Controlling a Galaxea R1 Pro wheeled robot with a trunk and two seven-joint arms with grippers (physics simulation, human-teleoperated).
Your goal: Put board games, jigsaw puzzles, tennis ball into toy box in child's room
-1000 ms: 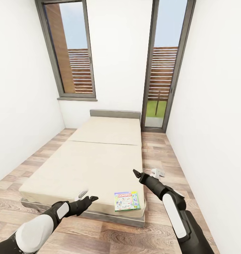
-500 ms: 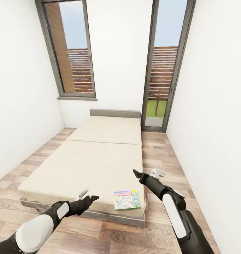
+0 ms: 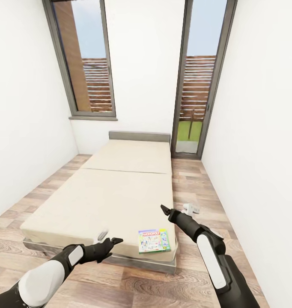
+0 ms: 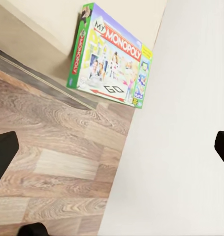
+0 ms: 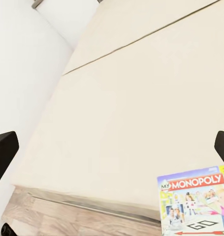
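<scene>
The bed (image 3: 107,201) runs lengthwise away from the robot, its beige mattress ending at a grey headboard (image 3: 139,137) against the far white wall. A grey-framed window (image 3: 84,60) stands to the left of the headboard, and a tall glazed door (image 3: 199,81) to the right. Wood-plank floor (image 3: 193,184) borders the bed on both sides.

One board game, the Monopoly box (image 3: 153,242), lies flat on the mattress at the near right corner, printed face up (green edges, red title band). The left wrist view shows the same box (image 4: 111,61) beside the bed's edge above the floor; the right wrist view shows it (image 5: 195,200) near the mattress's front rim.

The left hand (image 3: 108,238) hovers at the foot of the bed, left of the box and apart from it, fingers spread wide and empty. The right hand (image 3: 177,208) hangs above the bed's right edge, beyond the box, likewise spread wide and holding nothing.
</scene>
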